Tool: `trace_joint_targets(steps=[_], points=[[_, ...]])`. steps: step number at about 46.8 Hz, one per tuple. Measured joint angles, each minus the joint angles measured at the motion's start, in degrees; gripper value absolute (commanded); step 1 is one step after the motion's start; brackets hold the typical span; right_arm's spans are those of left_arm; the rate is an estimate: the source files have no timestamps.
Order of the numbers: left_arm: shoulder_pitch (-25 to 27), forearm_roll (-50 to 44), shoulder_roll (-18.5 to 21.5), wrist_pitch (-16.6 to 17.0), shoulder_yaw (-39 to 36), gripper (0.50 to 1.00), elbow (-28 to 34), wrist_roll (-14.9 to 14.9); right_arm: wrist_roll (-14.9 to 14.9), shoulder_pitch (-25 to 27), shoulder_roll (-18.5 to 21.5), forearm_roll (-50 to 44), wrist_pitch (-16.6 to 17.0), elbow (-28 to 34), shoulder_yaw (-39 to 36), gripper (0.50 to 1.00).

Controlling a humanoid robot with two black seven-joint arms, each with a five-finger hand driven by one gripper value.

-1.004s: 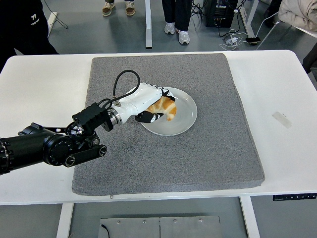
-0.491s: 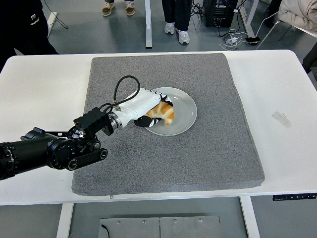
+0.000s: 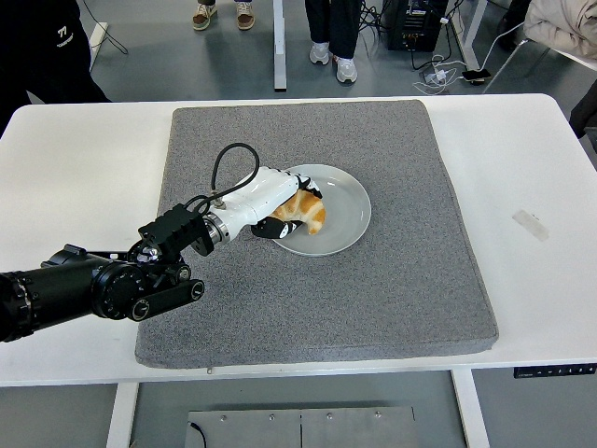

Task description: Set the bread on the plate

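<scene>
Bread (image 3: 305, 214) (a croissant, by its shape) now lies on the left half of the plate (image 3: 347, 221), which sits on the grey mat (image 3: 392, 280) covering the worktop (image 3: 75, 168). Over the last second the left hand (image 3: 280, 207) has lowered a little, the bread staying in about the same spot on the plate. Its fingers (image 3: 280, 226) are curled about the bread's left end, so I judge placement nearly done, with only letting go remaining.
</scene>
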State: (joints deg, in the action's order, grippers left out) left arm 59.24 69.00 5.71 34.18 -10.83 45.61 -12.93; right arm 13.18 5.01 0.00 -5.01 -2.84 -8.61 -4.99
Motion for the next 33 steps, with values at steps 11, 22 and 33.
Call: trace_joint_targets(steps=[11, 22, 33], points=[[0.0, -1.0, 0.0, 0.0, 0.1, 0.977, 0.0, 0.1, 0.0, 0.0, 0.0, 0.0, 0.0, 0.0, 0.0, 1.0], [0.0, -1.0, 0.0, -0.1, 0.1, 0.977, 0.1, 0.0, 0.0, 0.0, 0.0, 0.0, 0.0, 0.0, 0.0, 1.0], [0.6, -3.1, 0.4, -0.7, 0.8, 0.977, 1.8, -3.2, 0.0, 0.0, 0.0, 0.0, 0.0, 0.0, 0.0, 1.0]])
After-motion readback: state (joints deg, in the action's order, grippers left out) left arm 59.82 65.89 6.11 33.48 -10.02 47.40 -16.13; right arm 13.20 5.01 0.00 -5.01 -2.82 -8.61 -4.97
